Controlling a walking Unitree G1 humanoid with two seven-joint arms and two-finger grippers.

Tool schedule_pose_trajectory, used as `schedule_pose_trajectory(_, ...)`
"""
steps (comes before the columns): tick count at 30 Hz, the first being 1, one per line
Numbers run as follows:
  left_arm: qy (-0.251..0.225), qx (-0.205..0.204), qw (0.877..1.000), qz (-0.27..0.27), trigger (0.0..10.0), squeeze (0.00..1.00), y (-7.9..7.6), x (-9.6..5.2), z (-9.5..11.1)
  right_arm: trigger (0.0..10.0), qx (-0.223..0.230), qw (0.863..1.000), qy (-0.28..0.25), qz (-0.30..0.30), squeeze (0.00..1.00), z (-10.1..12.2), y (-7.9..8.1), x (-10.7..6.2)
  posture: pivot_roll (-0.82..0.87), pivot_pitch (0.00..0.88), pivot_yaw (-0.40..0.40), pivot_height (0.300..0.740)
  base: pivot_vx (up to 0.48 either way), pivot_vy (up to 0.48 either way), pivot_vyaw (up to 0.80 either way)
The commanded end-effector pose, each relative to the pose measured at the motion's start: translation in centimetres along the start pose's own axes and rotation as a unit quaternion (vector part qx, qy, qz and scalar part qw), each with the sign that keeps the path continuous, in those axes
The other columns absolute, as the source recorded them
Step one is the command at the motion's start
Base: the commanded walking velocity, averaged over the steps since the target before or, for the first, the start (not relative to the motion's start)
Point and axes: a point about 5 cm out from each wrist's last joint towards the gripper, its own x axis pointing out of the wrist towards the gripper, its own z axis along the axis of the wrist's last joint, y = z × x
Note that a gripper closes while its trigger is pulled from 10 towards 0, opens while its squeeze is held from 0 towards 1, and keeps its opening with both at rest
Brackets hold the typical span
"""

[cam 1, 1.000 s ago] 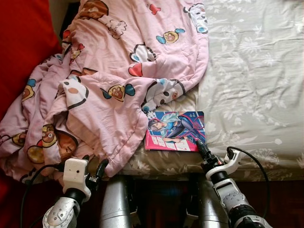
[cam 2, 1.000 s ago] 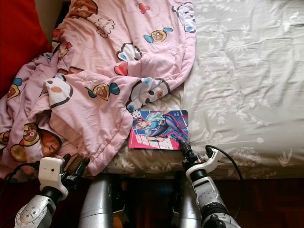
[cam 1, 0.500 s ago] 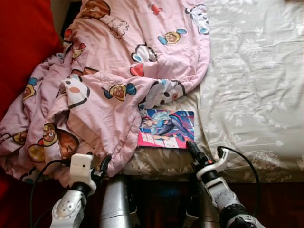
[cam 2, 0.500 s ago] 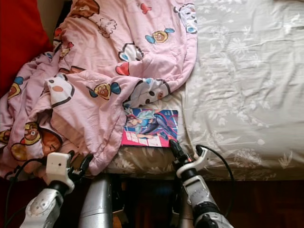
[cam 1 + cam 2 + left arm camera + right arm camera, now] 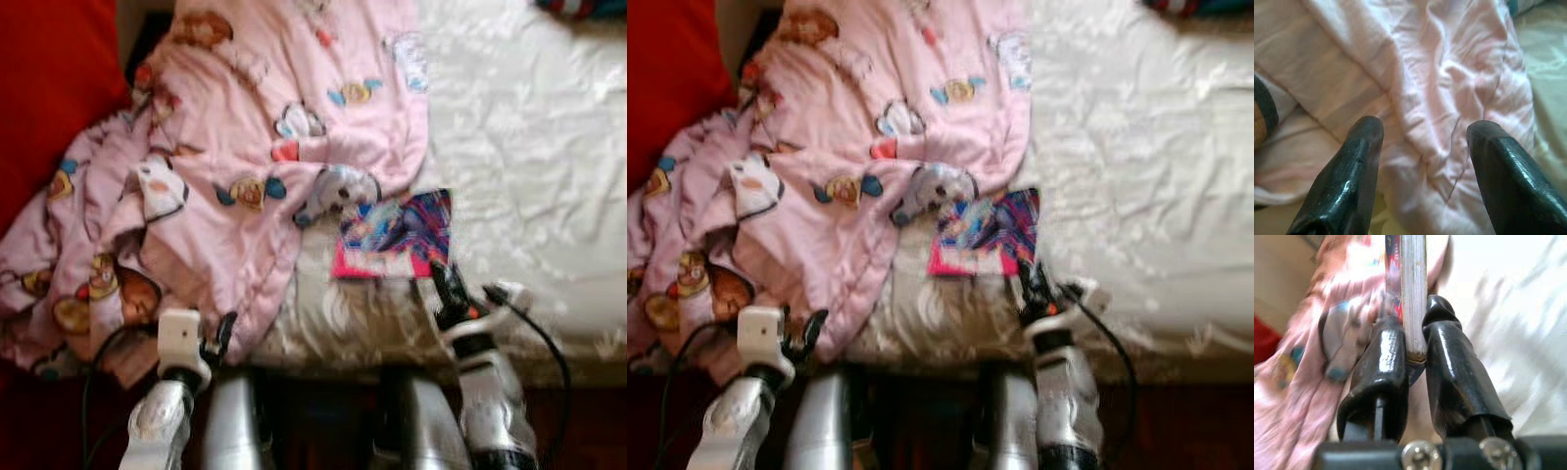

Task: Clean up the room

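A colourful comic book is held up above the near edge of the bed, just past the corner of a pink cartoon-print blanket. My right gripper is at the book's near right corner. In the right wrist view its fingers are shut on the book's edge. My left gripper hovers low at the blanket's near hem. It is open in the left wrist view, with pink blanket folds just beyond its fingertips. The head views are blurred.
A pale floral bedsheet covers the right side of the bed. A red cushion stands at the far left. A dark object peeks in at the top right. My own silver legs are below the bed's edge.
The whole picture has shifted and blurred, so the camera moved. The book has been lifted and has moved slightly to the right with my right gripper on it.
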Motion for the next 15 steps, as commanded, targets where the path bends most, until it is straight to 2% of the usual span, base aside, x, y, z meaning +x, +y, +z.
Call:
schedule_pose_trajectory(1,0.015,-0.017,1.000,0.021,10.0,0.00,0.5,-0.4,-0.9,10.0,-0.060,0.998,-0.009,0.009,0.00,0.6,1.3,-0.3,0.07,0.180,-0.029,0.584,0.000,0.000,0.00)
schedule_pose_trajectory(2,0.013,-0.025,0.999,0.026,10.0,0.00,0.6,-0.4,-0.9,10.0,-0.086,0.996,-0.009,0.019,0.00,0.9,1.6,-0.3,0.07,0.180,-0.029,0.584,0.000,0.000,0.00)
schedule_pose_trajectory(4,0.012,-0.036,0.999,0.031,10.0,0.00,0.7,-0.3,-0.9,10.0,-0.105,0.994,-0.008,0.029,0.00,1.2,2.0,-0.4,0.05,0.170,-0.034,0.584,0.000,0.000,0.00)
schedule_pose_trajectory(6,0.010,-0.044,0.998,0.039,10.0,0.00,0.7,-0.1,-0.9,10.0,-0.139,0.990,-0.005,0.016,0.00,1.4,2.0,-0.5,0.05,0.164,-0.037,0.584,0.000,0.000,0.00)
schedule_pose_trajectory(9,0.000,-0.065,0.997,0.044,10.0,0.00,0.7,0.0,-0.5,10.0,-0.144,0.989,-0.004,0.026,0.00,1.3,2.5,-0.6,0.05,0.148,-0.044,0.584,0.000,0.000,0.00)
schedule_pose_trajectory(11,-0.007,-0.070,0.996,0.045,10.0,0.00,0.8,0.1,-0.2,10.0,-0.158,0.987,0.003,0.024,0.00,1.1,3.0,-0.6,0.04,0.140,-0.047,0.594,0.000,0.000,0.00)
schedule_pose_trajectory(15,-0.009,-0.068,0.997,0.046,10.0,0.00,0.8,0.1,-0.1,10.0,-0.154,0.988,0.015,0.019,0.00,0.6,3.0,-0.9,0.05,0.131,-0.054,0.614,0.000,0.000,0.00)
